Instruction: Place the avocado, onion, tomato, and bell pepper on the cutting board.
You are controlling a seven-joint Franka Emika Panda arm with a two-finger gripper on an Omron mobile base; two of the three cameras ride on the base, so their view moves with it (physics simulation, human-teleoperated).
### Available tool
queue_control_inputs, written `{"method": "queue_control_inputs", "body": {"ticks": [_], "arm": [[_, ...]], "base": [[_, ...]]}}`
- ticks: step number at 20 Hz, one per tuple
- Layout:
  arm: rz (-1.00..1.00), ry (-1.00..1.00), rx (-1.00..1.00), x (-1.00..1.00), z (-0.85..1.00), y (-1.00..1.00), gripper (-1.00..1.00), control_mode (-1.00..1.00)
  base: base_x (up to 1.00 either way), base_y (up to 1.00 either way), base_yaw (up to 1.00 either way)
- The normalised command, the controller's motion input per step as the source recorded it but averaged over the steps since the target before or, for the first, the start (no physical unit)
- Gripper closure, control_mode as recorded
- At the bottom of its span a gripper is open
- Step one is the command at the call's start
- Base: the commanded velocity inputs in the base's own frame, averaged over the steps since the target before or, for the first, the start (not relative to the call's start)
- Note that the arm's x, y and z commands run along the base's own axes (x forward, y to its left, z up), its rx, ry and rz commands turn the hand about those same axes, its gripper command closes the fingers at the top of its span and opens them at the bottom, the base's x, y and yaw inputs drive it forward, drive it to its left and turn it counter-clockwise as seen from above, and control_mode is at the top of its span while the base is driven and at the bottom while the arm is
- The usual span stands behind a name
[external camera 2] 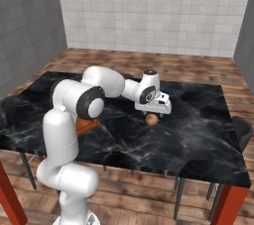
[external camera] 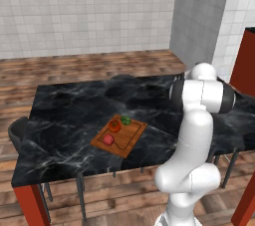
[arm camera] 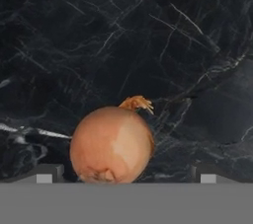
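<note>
onion (arm camera: 111, 144): on the black marble table (external camera 2: 198, 135), between my fingertips, untouched | my gripper (arm camera: 123, 178): spread wide just above it | cutting board (external camera: 130, 140): well apart, carrying avocado (external camera: 126, 119), tomato (external camera: 114, 126), bell pepper (external camera: 108, 140)

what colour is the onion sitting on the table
Pale orange-tan with a lighter patch and a dry golden tuft on top; the onion shows best in the hand view.
</note>
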Motion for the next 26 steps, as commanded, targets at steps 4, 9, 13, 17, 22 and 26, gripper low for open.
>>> {"method": "queue_control_inputs", "body": {"ticks": [4,9,13,17,22,26], "arm": [[0.00,0.00,0.00,0.00,-0.14,0.00,-1.00,-1.00],[0.00,0.00,0.00,-0.01,-0.13,0.01,-1.00,-1.00],[0.00,0.00,0.00,0.00,-0.14,0.05,-1.00,-1.00],[0.00,0.00,0.00,0.00,-0.18,0.06,-1.00,-1.00],[0.00,0.00,0.00,0.00,-0.19,0.04,-1.00,-1.00],[0.00,0.00,0.00,0.00,-0.20,0.04,1.00,-1.00]], "base": [[0.00,0.00,0.00],[0.00,0.00,0.00],[0.00,0.00,0.00],[0.00,0.00,0.00],[0.00,0.00,0.00],[0.00,0.00,0.00]]}}
